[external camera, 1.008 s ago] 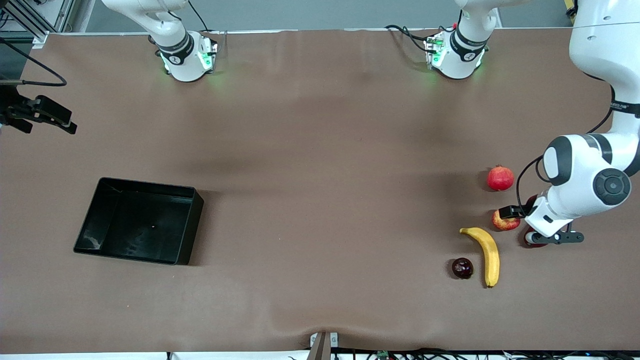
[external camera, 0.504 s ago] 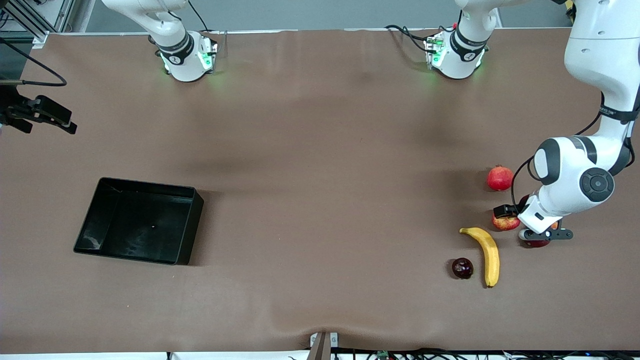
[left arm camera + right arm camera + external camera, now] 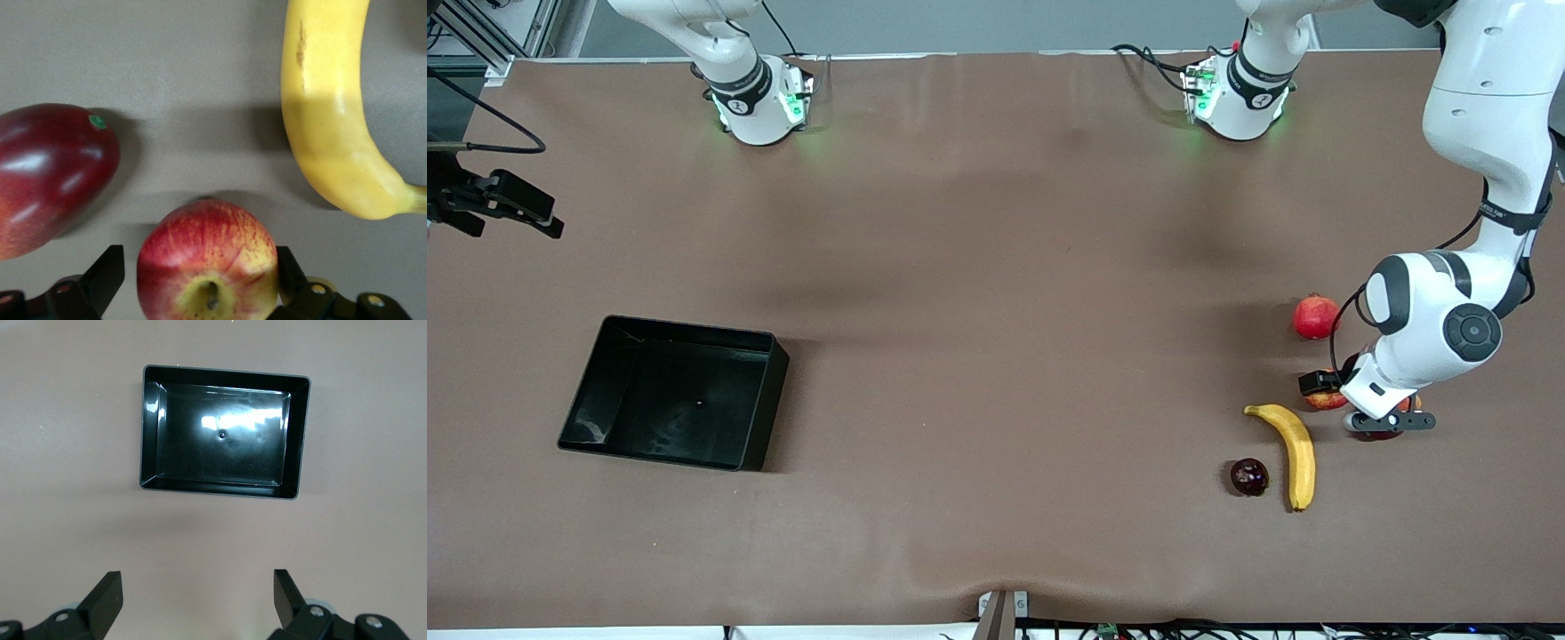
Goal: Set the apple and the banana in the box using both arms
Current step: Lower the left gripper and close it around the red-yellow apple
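We see the left gripper (image 3: 200, 277) down at the table with its black fingers (image 3: 107, 273) spread, one on each side of the small round red apple mottled with yellow (image 3: 207, 262). A narrow gap shows at one side only, so the jaws stand apart and straddle the fruit without clamping it. The apple sits on the brown table cover (image 3: 996, 356), stem dimple facing the wrist camera. Just beside it lies an oblong dark red mango-like fruit (image 3: 50, 173), and near its other side the long curved yellow banana (image 3: 333, 113).

From the front, we find the left gripper (image 3: 1352, 400) toward the left arm's end of the table, covering most of the apple (image 3: 1325, 400). The banana (image 3: 1294, 453) lies nearer the front camera than the apple, a small dark purple round fruit (image 3: 1249, 476) close beside it. A plain red pomegranate (image 3: 1317, 316) rests farther from the camera.

The right gripper (image 3: 197, 600) waits in the air with its jaws wide apart and empty. Below its camera sits the shallow rectangular black plastic box (image 3: 223, 430), which holds no fruit. This box (image 3: 676, 391) is toward the right arm's end, well apart from the fruit.
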`<state>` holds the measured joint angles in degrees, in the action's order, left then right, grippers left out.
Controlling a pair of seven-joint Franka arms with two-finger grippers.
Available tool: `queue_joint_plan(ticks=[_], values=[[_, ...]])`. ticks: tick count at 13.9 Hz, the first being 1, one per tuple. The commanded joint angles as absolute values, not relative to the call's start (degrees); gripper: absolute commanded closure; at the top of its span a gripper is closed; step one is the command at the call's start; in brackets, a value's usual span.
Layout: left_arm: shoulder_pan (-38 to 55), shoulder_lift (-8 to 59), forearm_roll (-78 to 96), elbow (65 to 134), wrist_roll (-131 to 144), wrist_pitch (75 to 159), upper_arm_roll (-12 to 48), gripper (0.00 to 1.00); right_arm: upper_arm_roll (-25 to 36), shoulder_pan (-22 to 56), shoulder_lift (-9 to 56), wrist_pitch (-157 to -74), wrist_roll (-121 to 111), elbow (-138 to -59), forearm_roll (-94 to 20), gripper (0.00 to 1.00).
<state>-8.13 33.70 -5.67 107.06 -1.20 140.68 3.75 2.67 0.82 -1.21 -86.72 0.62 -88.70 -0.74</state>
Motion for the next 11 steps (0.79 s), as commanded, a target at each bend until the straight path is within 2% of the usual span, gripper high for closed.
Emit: queue_joint_plan(ticks=[1, 3, 4, 7, 11], values=[[-8.35, 33.05, -6.86, 107.49, -2.02, 141.07, 4.13, 0.48, 2.46, 0.62, -1.14, -86.40, 1.49, -88.07, -0.35, 0.00], [-8.26, 32.17, -6.86, 107.49, -2.63, 139.76, 4.30, 0.97, 2.46, 0.70, -1.14, -86.40, 1.49, -88.07, -0.35, 0.00], [-8.17, 31.47, -6.86, 107.49, -3.16, 138.62, 4.48, 1.00, 2.46, 0.70, -1.14, -86.40, 1.49, -88.07, -0.35, 0.00], [-8.00, 29.01, -6.86, 106.96, -3.96, 136.68, 4.57, 1.00, 2.46, 0.70, -1.14, -86.40, 1.49, -88.07, -0.35, 0.00], [-8.00, 25.93, -6.86, 104.51, -3.96, 129.65, 5.36, 1.00, 2.46, 0.62, -1.14, -86.40, 1.49, -88.07, -0.35, 0.00]])
